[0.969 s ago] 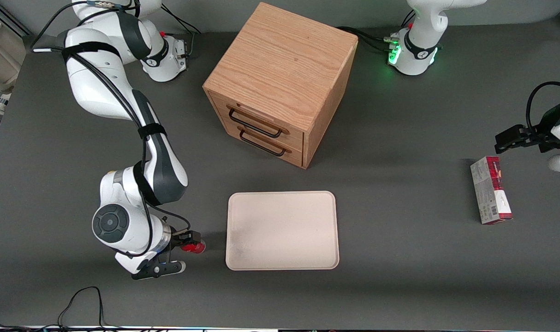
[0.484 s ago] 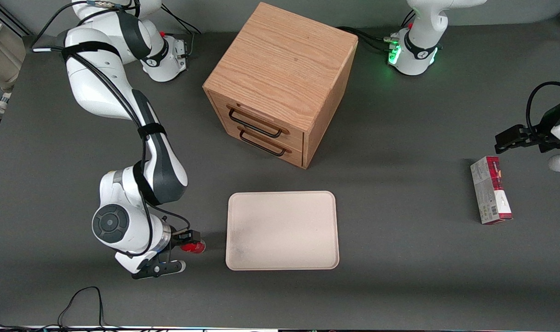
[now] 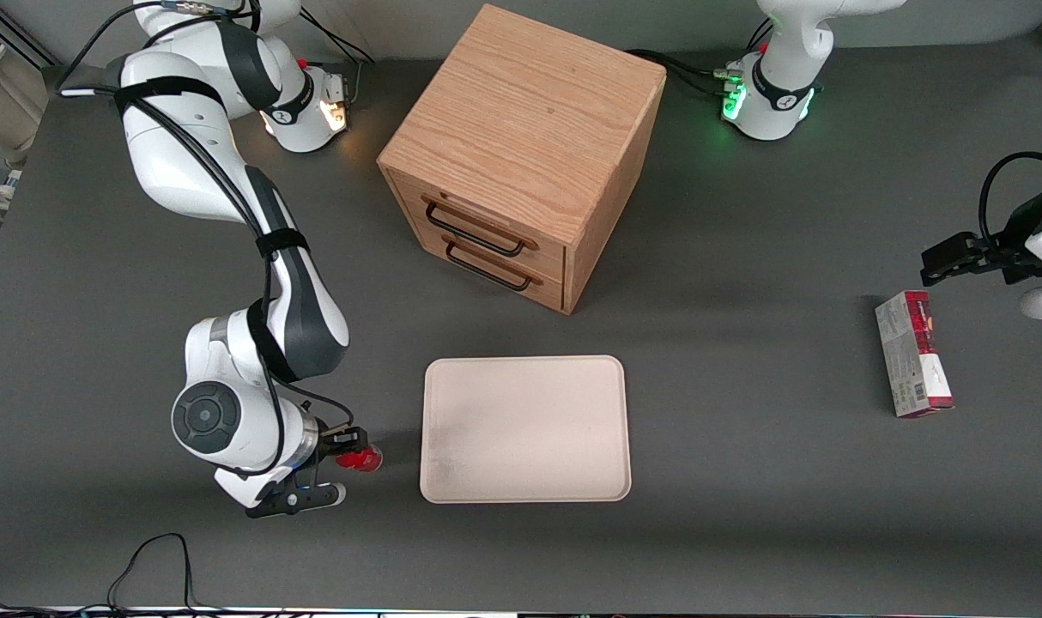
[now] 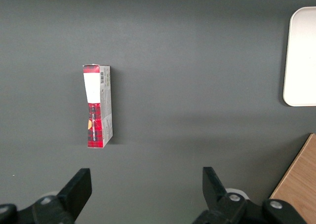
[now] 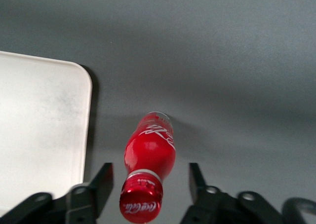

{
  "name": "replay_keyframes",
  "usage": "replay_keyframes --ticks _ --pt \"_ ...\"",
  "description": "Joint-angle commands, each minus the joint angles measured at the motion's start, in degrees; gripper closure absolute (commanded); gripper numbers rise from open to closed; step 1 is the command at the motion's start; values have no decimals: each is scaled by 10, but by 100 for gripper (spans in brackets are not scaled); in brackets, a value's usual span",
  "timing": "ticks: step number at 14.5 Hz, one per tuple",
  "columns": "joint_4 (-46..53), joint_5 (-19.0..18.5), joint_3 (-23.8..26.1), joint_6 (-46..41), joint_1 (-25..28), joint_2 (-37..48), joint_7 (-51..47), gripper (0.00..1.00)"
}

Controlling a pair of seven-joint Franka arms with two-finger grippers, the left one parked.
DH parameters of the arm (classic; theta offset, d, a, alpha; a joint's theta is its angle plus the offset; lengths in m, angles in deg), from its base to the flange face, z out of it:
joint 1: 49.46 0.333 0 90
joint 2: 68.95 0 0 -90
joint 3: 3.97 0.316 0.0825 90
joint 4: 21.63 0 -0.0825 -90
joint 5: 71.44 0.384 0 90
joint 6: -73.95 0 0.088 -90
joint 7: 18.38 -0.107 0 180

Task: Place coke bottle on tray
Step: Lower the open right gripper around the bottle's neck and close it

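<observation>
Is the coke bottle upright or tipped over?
Upright: the coke bottle stands on the table beside the tray, red cap up, between the open gripper's fingers, which do not touch it.

- The gripper (image 3: pixel 355 448) is hiding most of the coke bottle (image 3: pixel 362 461) in the front view.
- The wrist picture's edge is cutting off the tray (image 5: pixel 44 130).
- The fingers' (image 5: pixel 101 182) tips are standing apart, clear of the bottle's sides.

even overhead light, soft shadows, sharp pictures throughout.
</observation>
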Motion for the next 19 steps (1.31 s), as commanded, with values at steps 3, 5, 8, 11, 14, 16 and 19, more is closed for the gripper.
replay_keyframes --ticks 3,5,8,11,14,16,19 --pt "-6 10 2 -13 0 12 -3 91" --pt "-5 10 2 -14 0 12 -3 94" --pt "6 9 3 -34 0 25 -3 98" --pt "10 7 2 -62 0 62 -4 99" --pt "15 7 5 -119 0 122 -3 99" --pt "19 7 6 -163 0 168 -2 99" --pt "20 7 6 -227 0 221 0 99"
